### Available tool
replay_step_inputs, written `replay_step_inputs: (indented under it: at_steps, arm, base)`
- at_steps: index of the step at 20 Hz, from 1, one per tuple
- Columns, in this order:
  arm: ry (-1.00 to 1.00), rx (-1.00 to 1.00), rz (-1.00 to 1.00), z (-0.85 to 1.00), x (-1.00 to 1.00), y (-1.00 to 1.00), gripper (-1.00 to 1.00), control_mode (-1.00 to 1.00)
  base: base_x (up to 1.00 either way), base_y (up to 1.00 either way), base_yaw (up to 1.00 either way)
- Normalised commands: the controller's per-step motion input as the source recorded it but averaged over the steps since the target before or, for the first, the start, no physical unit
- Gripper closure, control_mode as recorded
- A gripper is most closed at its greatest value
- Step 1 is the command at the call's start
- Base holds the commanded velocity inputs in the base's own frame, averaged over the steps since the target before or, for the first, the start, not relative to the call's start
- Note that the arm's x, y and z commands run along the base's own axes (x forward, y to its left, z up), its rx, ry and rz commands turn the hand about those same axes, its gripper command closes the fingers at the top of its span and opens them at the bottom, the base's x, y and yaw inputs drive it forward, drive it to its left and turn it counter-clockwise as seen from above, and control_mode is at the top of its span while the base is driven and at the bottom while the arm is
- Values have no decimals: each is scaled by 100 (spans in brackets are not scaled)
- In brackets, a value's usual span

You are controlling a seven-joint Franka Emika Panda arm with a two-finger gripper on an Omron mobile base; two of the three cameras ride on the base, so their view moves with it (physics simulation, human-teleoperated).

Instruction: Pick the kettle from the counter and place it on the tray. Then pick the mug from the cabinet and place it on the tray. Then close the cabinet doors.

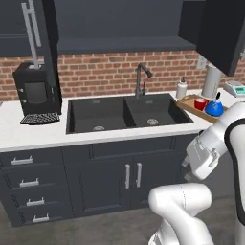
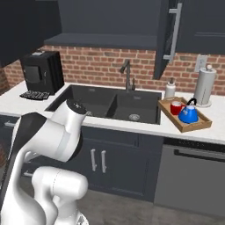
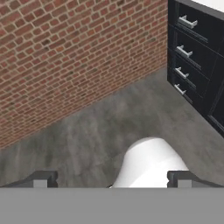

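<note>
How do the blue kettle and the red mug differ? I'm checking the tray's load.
The squat blue dome kettle is larger than the small bright red mug. The kettle carries a thin black arched handle on top; the mug is open-topped with a pale interior. Both stand upright in the wooden tray.

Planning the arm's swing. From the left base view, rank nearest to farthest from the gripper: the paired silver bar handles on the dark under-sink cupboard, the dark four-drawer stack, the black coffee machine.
1. Paired silver bar handles: under the sink, left of the gripper.
2. Four-drawer stack: far left, low.
3. Coffee machine: far left, back on the counter.
</note>
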Motion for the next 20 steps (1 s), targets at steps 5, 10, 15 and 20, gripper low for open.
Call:
replay_step_inputs:
  at_steps: [5, 10, 15, 20]
  arm:
    - [0, 0, 0, 0, 0, 0, -100, 100]
    - [0, 0, 0, 0, 0, 0, -100, 100]
    - [0, 0, 0, 0, 0, 0, -100, 100]
    - [0, 0, 0, 0, 0, 0, -100, 100]
  base:
    - [35, 43, -12]
    - [41, 27, -9]
    - [38, 15, -5]
    - [40, 10, -4]
